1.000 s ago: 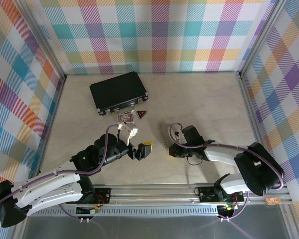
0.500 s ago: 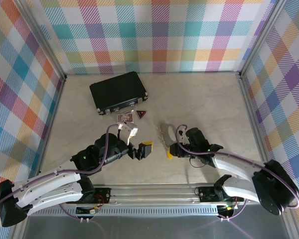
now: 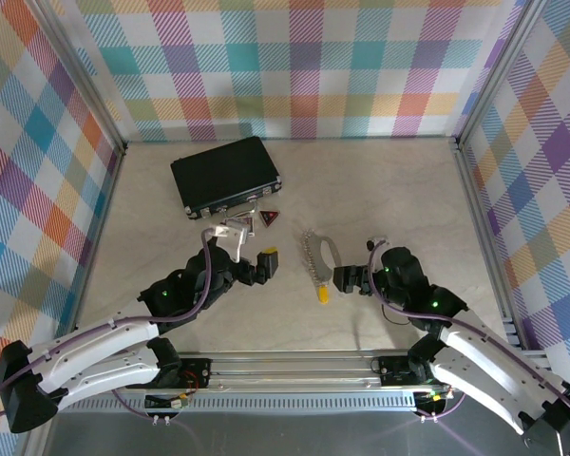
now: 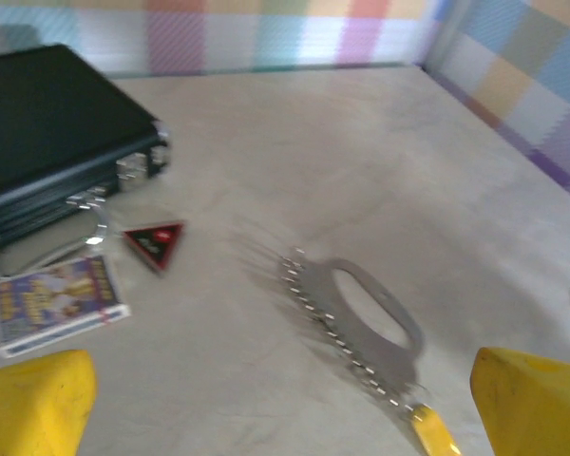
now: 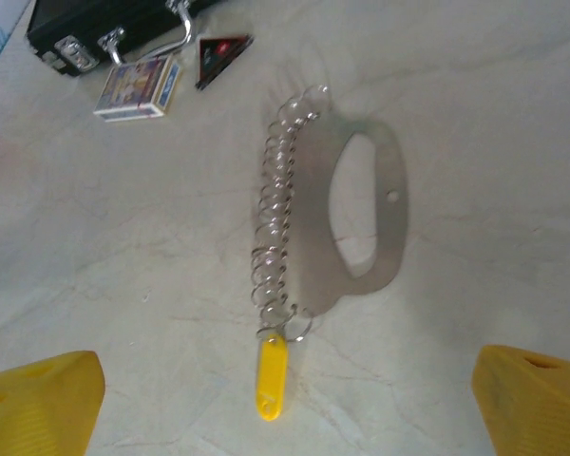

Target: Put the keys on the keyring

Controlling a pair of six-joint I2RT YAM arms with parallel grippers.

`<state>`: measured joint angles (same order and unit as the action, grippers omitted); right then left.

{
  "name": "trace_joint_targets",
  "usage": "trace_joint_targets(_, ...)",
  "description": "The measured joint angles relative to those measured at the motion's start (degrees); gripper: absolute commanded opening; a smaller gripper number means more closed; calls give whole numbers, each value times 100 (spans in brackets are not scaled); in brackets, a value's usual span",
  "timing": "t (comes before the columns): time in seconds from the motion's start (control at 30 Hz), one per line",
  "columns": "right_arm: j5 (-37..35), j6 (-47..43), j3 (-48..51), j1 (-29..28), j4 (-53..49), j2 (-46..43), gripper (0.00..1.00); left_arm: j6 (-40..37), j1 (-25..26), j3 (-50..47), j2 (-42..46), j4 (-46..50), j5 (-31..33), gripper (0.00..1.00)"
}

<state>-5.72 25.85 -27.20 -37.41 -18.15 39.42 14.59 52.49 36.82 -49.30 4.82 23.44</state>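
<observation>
The keyring (image 5: 366,218), a flat grey oval plate with a chain of silvery rings (image 5: 277,214) along its left side, lies flat on the table. One yellow plastic key tag hangs on the near end of that chain. From above, the keyring (image 3: 320,251) and the key (image 3: 321,294) tag lie between the two arms. My right gripper (image 3: 341,278) is open just right of the key tag, touching nothing, and its yellow fingers (image 5: 537,399) stand wide. The left gripper (image 3: 252,249) is open to the left of the keyring (image 4: 372,312), also empty.
A black case (image 3: 226,174) lies at the back left. In front of it are a red-and-black triangular tag (image 3: 269,218) and a small picture card (image 4: 57,294). Plaid walls close in the table on three sides.
The right gripper has opened and drawn back to the right, leaving the keyring and key tag lying on the table. The left gripper has shifted slightly farther from the near edge.
</observation>
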Motion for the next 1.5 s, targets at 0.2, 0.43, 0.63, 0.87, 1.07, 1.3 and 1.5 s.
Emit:
trace_joint_targets(0.2,-920,-566,-68,262,-79,0,99,-68,-479,0,-334,-50,1084,100)
trace_joint_targets(0.43,-2127,-1130,315,704,595,-92,99,-299,-1191,-2,-815,-107,1784,100)
trace_joint_targets(0.63,-2747,-1469,586,1141,1318,304,99,-975,-1613,0,-1515,-455,2138,100)
trace_joint_targets(0.87,-2881,-2210,1180,1513,2800,699,99,-1440,-2140,-114,-2345,-1084,2341,100)
trace_joint_targets(1.07,-2632,-2433,1598,1961,3635,1147,99,-1749,-2435,-415,-2889,-2105,2393,100)
trace_joint_targets(1.3,-2234,-2481,1576,2334,4315,1825,99,-1816,-2865,-883,-3327,-3495,2253,100)
trace_joint_targets(1.5,-2026,-2483,1276,2557,4905,2785,99,-2072,-3099,-1034,-3692,-4317,2072,100)
